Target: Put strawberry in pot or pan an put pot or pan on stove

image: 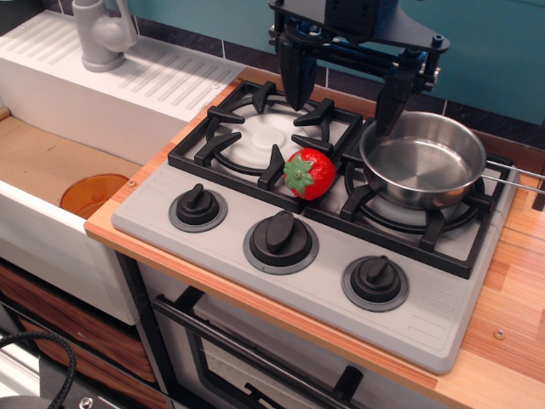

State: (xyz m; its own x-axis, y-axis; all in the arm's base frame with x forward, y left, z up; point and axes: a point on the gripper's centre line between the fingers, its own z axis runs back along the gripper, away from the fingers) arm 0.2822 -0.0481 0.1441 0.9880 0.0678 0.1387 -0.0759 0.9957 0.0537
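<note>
The red strawberry (310, 173) with its green cap lies on the black grate between the two burners of the grey stove (289, 256). The shiny steel pan (423, 160) stands empty on the right burner, its wire handle pointing right. My gripper (345, 95) hangs open above the back of the stove. Its left finger is over the left burner and its right finger is at the pan's back-left rim. It holds nothing and is behind and above the strawberry.
Three dark knobs (280, 236) line the stove's front. A white sink with a grey faucet (100, 34) is at the left, with an orange bowl (94, 194) in its basin. A wooden counter (519, 298) lies at the right. An oven door handle is below.
</note>
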